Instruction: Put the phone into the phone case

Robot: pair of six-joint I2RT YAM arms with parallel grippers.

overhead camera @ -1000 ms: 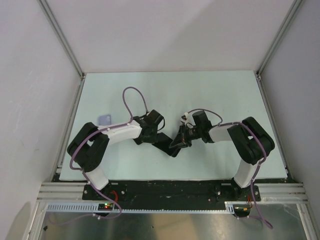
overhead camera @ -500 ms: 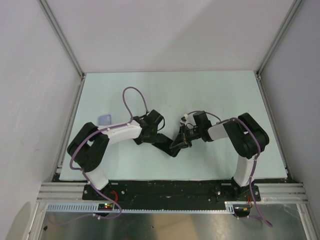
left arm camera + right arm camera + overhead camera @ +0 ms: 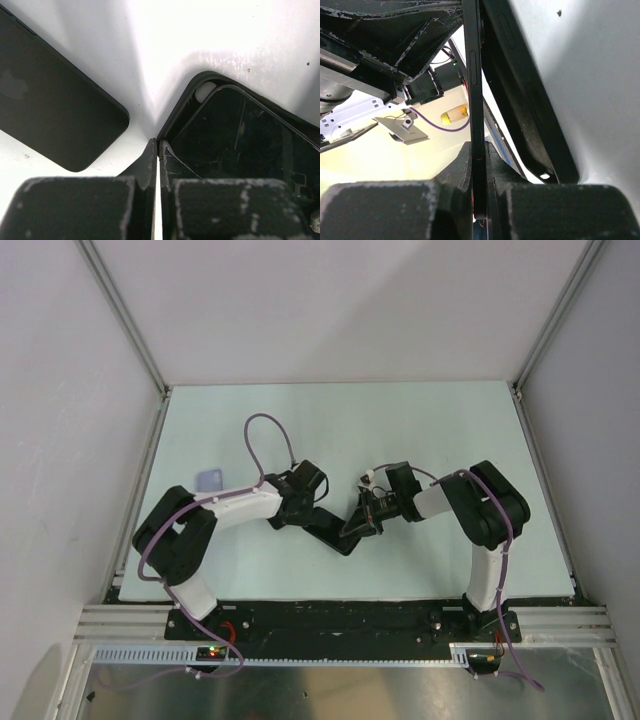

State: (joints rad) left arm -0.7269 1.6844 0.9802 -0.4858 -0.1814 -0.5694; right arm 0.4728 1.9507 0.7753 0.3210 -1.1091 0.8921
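In the right wrist view the black phone (image 3: 472, 75) stands edge-on, and my right gripper (image 3: 479, 150) is shut on its lower end. Just to its right the black phone case (image 3: 520, 100) leans alongside, its side-button bumps showing. The left wrist view looks at one corner of the case (image 3: 184, 102), where the phone's glossy glass (image 3: 240, 135) sits tilted inside the rim. My left gripper (image 3: 159, 146) is shut, pinching the case's thin rim at that corner. From above, both grippers meet over the case (image 3: 338, 538) at the table's middle front.
A second flat, matte black slab (image 3: 55, 115) with a faint logo lies on the white table, left of the case in the left wrist view. A small bluish piece (image 3: 208, 479) lies near the table's left edge. The arms' bases sit along the near rail.
The right arm's elbow has swung in to the left, and its gripper with the phone has turned slightly. The left arm has stayed put.
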